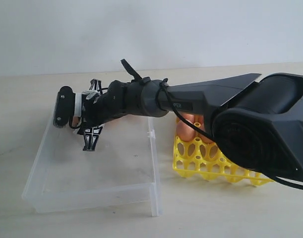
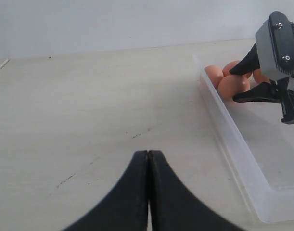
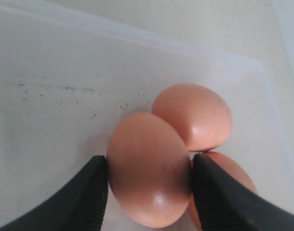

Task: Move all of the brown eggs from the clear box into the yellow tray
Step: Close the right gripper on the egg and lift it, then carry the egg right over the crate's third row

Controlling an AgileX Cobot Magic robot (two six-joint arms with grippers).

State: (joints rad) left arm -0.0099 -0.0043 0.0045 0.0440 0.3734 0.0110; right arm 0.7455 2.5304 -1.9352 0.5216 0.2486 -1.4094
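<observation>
The right gripper (image 3: pixel 150 161) stands wide, one finger (image 3: pixel 89 197) on each side of an egg (image 3: pixel 147 168). Both fingers touch the shell, so the jaws are closed on it. The egg rests on the floor of the box (image 1: pixel 91 193). A second egg (image 3: pixel 192 115) leans against it, and a third egg (image 3: pixel 228 178) lies partly hidden behind the other finger, touching both.

In the exterior view this cluster sits in the box toward 10 o'clock, near the far wall and the left wall. The right arm reaches across the middle to get there, coming in from 3 o'clock over the box's right wall.

The tray (image 1: pixel 191 158) stands just beside the box, at its 3 o'clock. More eggs (image 1: pixel 191 124) show in the tray cups toward 12 o'clock. The arm covers much of the tray, so their number cannot be told.

The left gripper (image 2: pixel 147 159) has its fingers pressed together with nothing between them. It hangs over the table (image 2: pixel 89 110), outside the box and well apart from the eggs.
</observation>
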